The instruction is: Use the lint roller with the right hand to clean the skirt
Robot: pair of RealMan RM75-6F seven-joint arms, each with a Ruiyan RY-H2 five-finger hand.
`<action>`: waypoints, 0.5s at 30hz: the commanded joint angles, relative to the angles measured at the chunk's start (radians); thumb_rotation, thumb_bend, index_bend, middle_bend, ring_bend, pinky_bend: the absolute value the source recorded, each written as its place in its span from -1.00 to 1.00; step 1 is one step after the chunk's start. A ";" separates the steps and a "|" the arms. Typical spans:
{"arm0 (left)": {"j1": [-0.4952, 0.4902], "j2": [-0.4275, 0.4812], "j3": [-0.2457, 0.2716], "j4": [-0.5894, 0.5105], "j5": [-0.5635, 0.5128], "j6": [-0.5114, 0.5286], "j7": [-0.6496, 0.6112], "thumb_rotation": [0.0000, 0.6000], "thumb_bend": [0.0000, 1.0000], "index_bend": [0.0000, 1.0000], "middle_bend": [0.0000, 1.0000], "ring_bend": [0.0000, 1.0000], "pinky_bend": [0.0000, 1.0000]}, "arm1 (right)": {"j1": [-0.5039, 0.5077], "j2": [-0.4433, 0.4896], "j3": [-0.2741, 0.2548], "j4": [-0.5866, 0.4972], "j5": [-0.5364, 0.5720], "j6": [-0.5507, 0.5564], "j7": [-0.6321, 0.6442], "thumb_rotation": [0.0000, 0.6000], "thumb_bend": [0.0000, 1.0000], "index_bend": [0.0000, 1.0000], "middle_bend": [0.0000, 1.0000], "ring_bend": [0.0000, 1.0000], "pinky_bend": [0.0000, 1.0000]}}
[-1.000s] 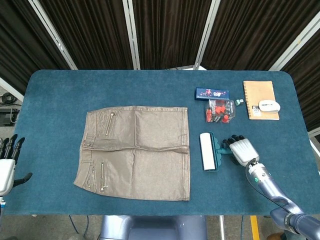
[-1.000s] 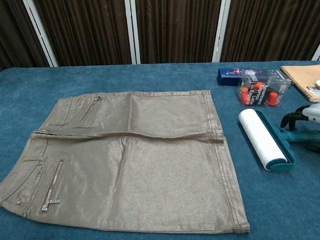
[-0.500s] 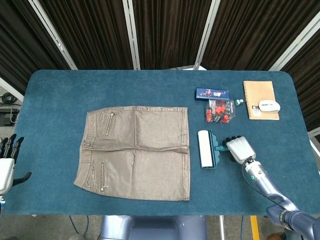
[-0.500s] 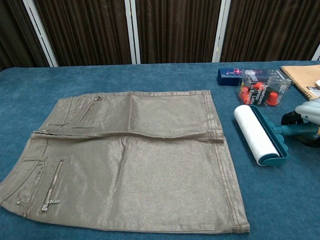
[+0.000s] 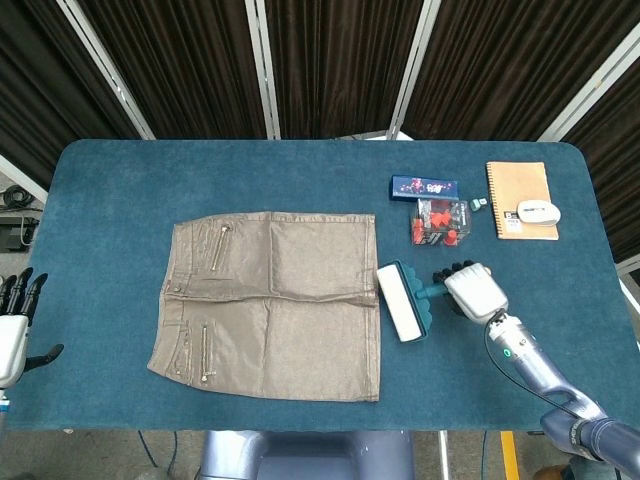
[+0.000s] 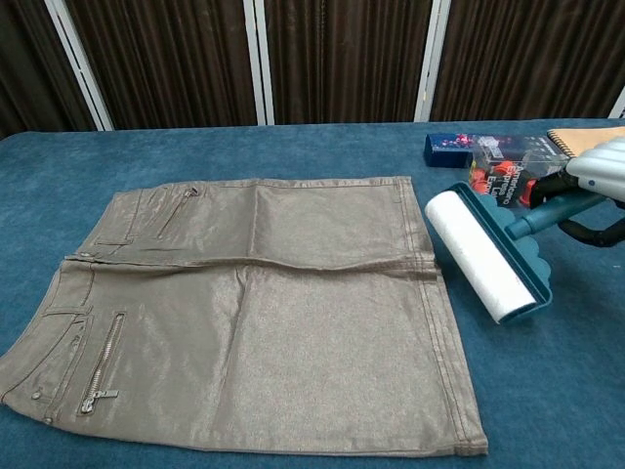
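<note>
A shiny taupe skirt (image 5: pixel 270 300) (image 6: pixel 254 313) lies flat on the blue table, waistband and zips to the left. My right hand (image 5: pixel 470 292) (image 6: pixel 598 181) grips the teal handle of the lint roller (image 5: pixel 402 301) (image 6: pixel 483 253). The roller's white drum is lifted and tilted, hanging just off the skirt's right hem. At the table's left edge my left hand (image 5: pixel 14 330) stays low with its fingers apart and nothing in it; the chest view does not show it.
Behind the roller stand a clear box of red pieces (image 5: pixel 439 221) (image 6: pixel 508 174) and a dark blue box (image 5: pixel 424 187) (image 6: pixel 447 147). A tan notebook (image 5: pixel 520 198) with a white mouse (image 5: pixel 539 211) lies at the back right.
My right hand has lifted the lint roller off the table and carried it left toward the skirt's right hem, tilting it. The left hand has hardly moved.
</note>
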 commanded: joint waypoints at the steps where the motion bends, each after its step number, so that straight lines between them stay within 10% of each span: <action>1: -0.005 0.002 -0.003 0.001 -0.010 -0.012 -0.006 1.00 -1.00 -1.00 -1.00 -1.00 -1.00 | 0.056 0.049 0.034 -0.105 -0.006 -0.031 -0.081 1.00 0.81 0.15 0.13 -0.13 0.04; 15: -0.021 0.023 -0.025 0.015 -0.080 -0.062 -0.059 1.00 -1.00 -1.00 -1.00 -1.00 -1.00 | 0.284 0.016 0.169 -0.421 0.206 -0.345 -0.452 1.00 0.93 0.15 0.13 -0.11 0.04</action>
